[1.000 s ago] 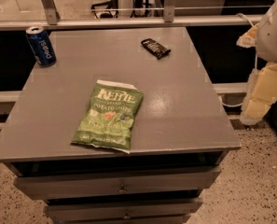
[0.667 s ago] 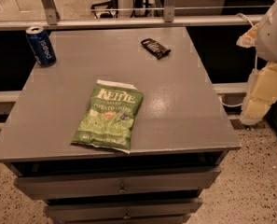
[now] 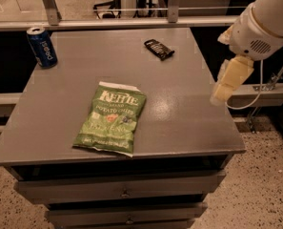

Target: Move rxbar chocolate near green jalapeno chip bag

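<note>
Nearest us, grey drawers (image 3: pixel 124 192) sit under the grey tabletop (image 3: pixel 188 123). On its front half lies the green jalapeno chip bag (image 3: pixel 110 118), lettered "Kettle potato chips". The gripper (image 3: pixel 220 92) hangs by the right edge; we cannot tell whether it is open or closed. Farther back lies the rxbar chocolate (image 3: pixel 159 48), well apart from the bag. A blue Pepsi can (image 3: pixel 42 46) stands at the far left corner.

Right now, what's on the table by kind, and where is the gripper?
Snack bars: 1, the rxbar chocolate
Chip bags: 1, the green jalapeno chip bag
Soda cans: 1, the blue soda can
Total: 3
The gripper hangs by the table's right edge, apart from all three.
</note>
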Robot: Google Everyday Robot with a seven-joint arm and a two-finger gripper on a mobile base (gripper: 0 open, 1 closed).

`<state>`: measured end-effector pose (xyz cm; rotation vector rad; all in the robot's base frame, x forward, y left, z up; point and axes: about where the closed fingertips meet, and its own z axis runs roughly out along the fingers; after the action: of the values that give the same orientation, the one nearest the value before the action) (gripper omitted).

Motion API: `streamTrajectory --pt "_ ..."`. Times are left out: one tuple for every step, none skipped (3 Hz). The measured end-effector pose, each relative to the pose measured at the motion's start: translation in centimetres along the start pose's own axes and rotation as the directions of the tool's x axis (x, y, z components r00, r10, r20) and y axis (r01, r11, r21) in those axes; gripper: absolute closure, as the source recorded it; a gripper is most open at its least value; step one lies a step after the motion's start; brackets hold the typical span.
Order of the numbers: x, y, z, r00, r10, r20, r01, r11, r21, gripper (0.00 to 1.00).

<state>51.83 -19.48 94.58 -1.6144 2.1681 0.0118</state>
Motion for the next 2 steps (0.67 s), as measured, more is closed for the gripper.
streamTrajectory --pt "-2.5 -4.5 3.9 0.995 0.056 0.084 -0.057 0.9983 0.013 0.0" --pt "-5.4 -8.1 7.4 0.972 0.121 0.201 -0.129 0.9913 0.027 0.0"
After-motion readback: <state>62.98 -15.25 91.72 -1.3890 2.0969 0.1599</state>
